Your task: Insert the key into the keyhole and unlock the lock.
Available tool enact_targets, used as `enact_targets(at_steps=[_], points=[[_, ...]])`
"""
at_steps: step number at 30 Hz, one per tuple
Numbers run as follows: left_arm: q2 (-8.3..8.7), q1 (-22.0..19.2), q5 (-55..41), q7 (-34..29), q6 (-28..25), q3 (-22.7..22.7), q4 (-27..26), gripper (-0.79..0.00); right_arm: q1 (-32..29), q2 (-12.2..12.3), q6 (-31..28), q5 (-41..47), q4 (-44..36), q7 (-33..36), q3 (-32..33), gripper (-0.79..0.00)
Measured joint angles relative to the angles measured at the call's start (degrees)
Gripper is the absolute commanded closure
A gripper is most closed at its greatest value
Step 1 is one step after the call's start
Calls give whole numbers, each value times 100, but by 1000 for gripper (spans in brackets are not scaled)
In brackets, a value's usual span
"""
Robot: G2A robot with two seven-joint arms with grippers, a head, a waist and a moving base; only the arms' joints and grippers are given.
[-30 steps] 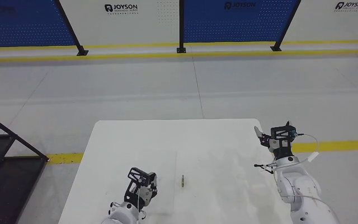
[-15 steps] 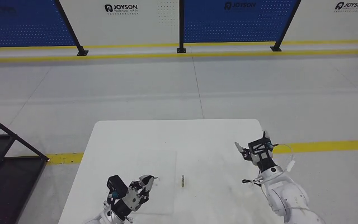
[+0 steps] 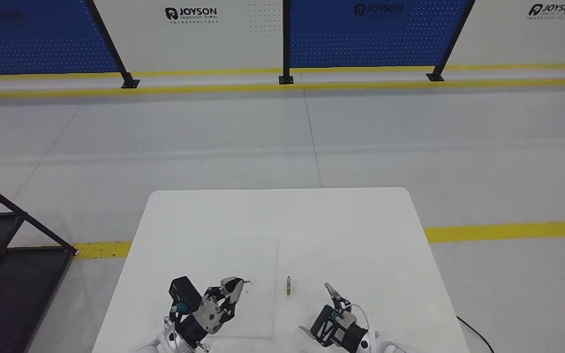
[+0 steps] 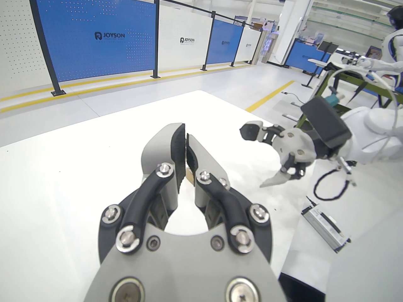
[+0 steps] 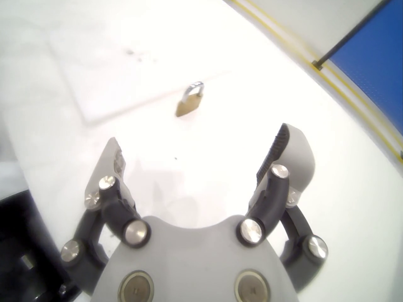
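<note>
Holding the key (image 4: 188, 172) clenched in the left gripper (image 4: 185, 131), steer the wide-open right gripper (image 5: 199, 138) onto the lock (image 3: 288, 284), lower centre of the top view; grip its sides, leaving the bottom exposed.

Industrial robotics lab or factory test hall, not a home. Beyond the left end effector (image 4: 185, 137) there's a white desk (image 3: 265, 221) on a grey sealed floor (image 3: 265, 141). Yellow floor lines (image 3: 221, 89) run along a fence of blue and white perforated panels (image 3: 371, 35) on black posts. Farther from that end effector, past the desk's edge, are a white building column (image 4: 292, 13), more workbenches (image 4: 318, 62) with a screen on a stand, and another white robot (image 4: 393, 39). A power unit (image 4: 326, 227) with cabling lies on the floor. High ceiling with white beams.
</note>
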Motion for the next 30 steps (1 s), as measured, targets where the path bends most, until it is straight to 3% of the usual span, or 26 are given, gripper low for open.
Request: enact_targets(at_steps=[9, 15, 23, 24, 26, 28, 30], points=[[0, 0, 0, 0, 0, 0, 0, 0, 651, -187, 30, 576, 591, 141, -866, -785], [0, 0, 0, 0, 0, 0, 0, 0, 1105, -386, 1127, 1221, 1009, 236, -1133, -785], [0, 0, 0, 0, 0, 0, 0, 0, 1840, -636, 1800, 1694, 1761, 652, -1552, -785], [0, 0, 0, 0, 0, 0, 0, 0, 1887, -654, 1822, 1735, 1820, 657, -1584, -754], [0, 0, 0, 0, 0, 0, 0, 0, 1957, -685, 1862, 1790, 1929, 636, -1639, -603], [0, 0, 0, 0, 0, 0, 0, 0, 1984, -702, 1891, 1808, 1990, 603, -1673, -372], [0, 0, 0, 0, 0, 0, 0, 0, 1994, -713, 1898, 1811, 2032, 563, -1700, -351]])
